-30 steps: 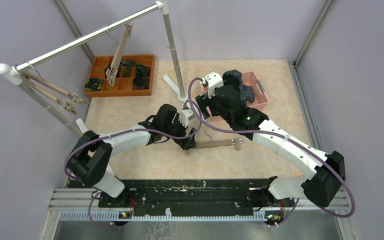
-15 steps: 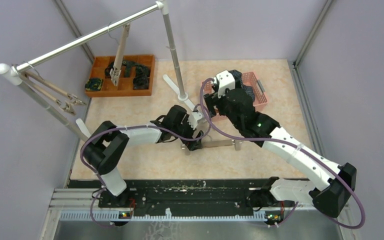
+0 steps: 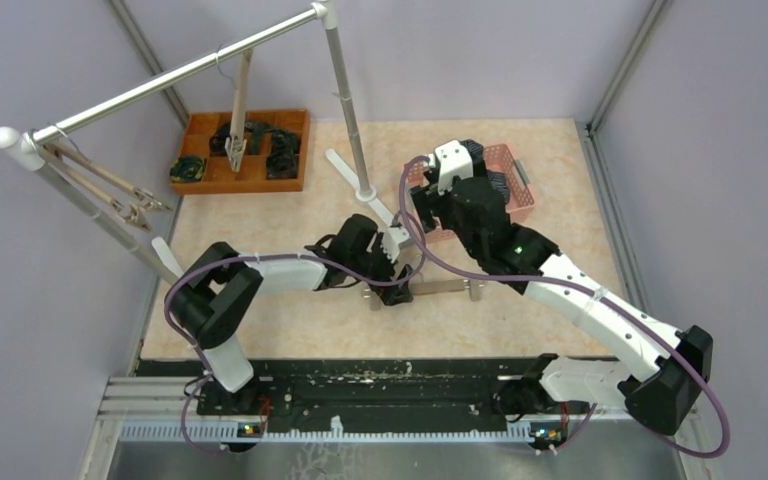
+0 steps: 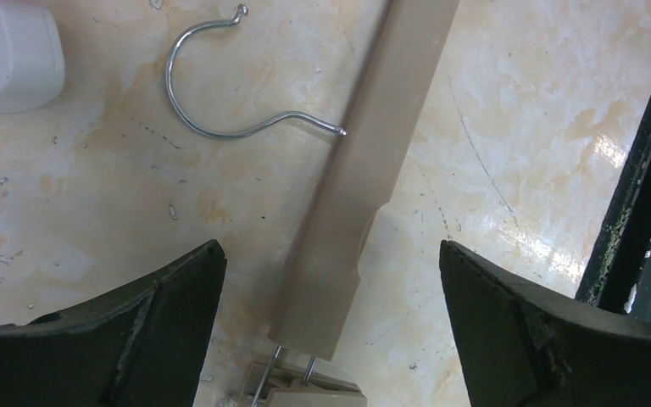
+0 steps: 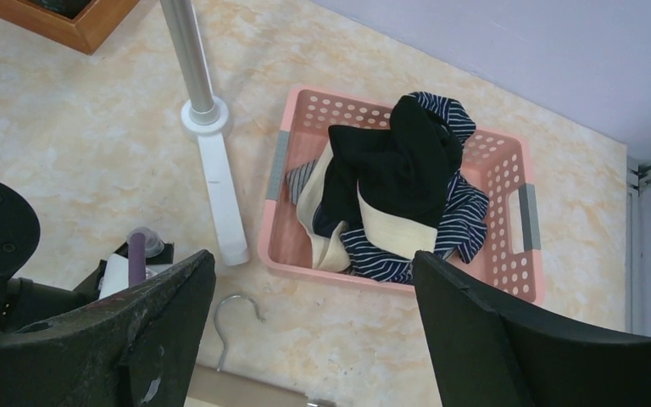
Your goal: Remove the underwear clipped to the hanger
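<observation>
The underwear (image 5: pixel 398 191), black and navy-striped briefs with wide beige waistbands, lies piled in a pink basket (image 5: pixel 509 254); in the top view the right arm hides most of it. A beige clip hanger (image 4: pixel 364 178) with a metal hook (image 4: pixel 212 102) lies flat on the table, nothing clipped to it; it also shows in the top view (image 3: pixel 442 288). My left gripper (image 4: pixel 331 331) is open just above the hanger's end, one jaw on each side, not touching. My right gripper (image 5: pixel 314 339) is open and empty above the basket's left side.
A rail stand's pole and white foot (image 5: pixel 212 161) stand left of the basket. Its long rail (image 3: pixel 175 75) carries more empty clip hangers (image 3: pixel 235 120). A wooden tray (image 3: pixel 200 175) with small dark rolled socks sits at the back left. A black edge (image 4: pixel 644 170) borders the table.
My left gripper has slid right along the table to the hanger's left end. My right arm has shifted only slightly over the basket.
</observation>
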You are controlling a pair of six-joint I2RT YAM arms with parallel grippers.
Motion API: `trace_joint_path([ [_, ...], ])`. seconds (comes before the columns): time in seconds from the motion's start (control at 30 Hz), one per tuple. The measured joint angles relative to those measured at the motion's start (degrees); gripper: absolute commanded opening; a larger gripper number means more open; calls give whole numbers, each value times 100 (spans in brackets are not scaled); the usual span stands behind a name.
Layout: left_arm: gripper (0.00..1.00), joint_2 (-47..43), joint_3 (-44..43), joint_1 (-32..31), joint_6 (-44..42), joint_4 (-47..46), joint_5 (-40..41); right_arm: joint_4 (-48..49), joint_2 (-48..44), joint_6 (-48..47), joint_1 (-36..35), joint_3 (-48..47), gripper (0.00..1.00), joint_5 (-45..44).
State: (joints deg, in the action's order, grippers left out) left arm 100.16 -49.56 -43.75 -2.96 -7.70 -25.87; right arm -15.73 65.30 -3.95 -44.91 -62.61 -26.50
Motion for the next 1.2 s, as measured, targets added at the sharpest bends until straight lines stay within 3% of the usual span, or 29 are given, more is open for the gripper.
trace_joint_path([
  [0.2,82,-20,103,0,-7,-120,-4,7,0,-7,0,0,89,-146],
  [0.4,83,144,-26,-11,20,-61,83,2,-46,-7,0,-33,91,-389],
  [0.77,80,894,-1196,-293,243,455,927,262,-632,-85,-4,-581,94,-737],
  [1.2,77,828,-1294,-673,627,1003,1342,295,-691,-254,-7,-688,95,-1032],
])
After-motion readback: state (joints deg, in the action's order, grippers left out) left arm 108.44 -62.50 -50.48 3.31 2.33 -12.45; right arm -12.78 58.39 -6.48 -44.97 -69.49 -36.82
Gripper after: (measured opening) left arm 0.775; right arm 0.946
